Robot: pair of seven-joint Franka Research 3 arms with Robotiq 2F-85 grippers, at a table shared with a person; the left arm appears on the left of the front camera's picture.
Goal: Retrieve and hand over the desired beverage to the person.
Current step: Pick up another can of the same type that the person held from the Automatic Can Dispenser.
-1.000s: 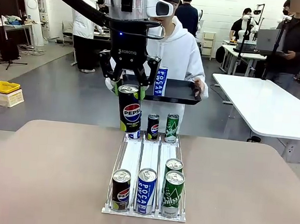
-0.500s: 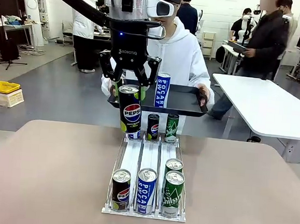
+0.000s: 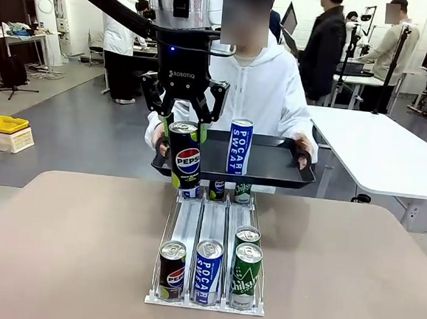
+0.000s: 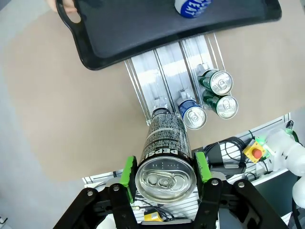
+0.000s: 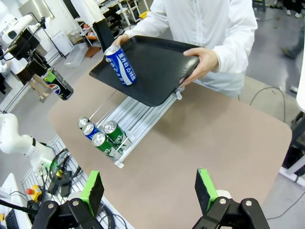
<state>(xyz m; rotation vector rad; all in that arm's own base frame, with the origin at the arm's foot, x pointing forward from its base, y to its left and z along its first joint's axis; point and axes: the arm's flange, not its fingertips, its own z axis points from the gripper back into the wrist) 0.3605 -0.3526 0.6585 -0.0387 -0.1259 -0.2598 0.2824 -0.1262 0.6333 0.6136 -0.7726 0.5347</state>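
My left gripper (image 3: 184, 125) is shut on a black Pepsi can (image 3: 187, 156) and holds it upright in the air above the far end of the rack (image 3: 189, 218). In the left wrist view the Pepsi can (image 4: 164, 155) sits between the green pads of that gripper (image 4: 164, 170). The person (image 3: 267, 90) in a white hooded jacket stands at the far side and holds a black tray (image 3: 279, 166) in both hands, just right of and behind the can. A blue Pocari Sweat can (image 3: 239, 147) stands on the tray. My right gripper (image 5: 149, 191) is open, high above the table's near side.
The metal rack has three lanes: at its near end stand a Pepsi can (image 3: 171, 269), a Pocari can (image 3: 208, 270) and two green cans (image 3: 246, 275). More cans stand at its far end under the tray. White tables (image 3: 377, 150) and other people are behind.
The person has stepped closer and brought the tray forward and lower, over the rack's far end. My left gripper and its Pepsi can have stayed in place.
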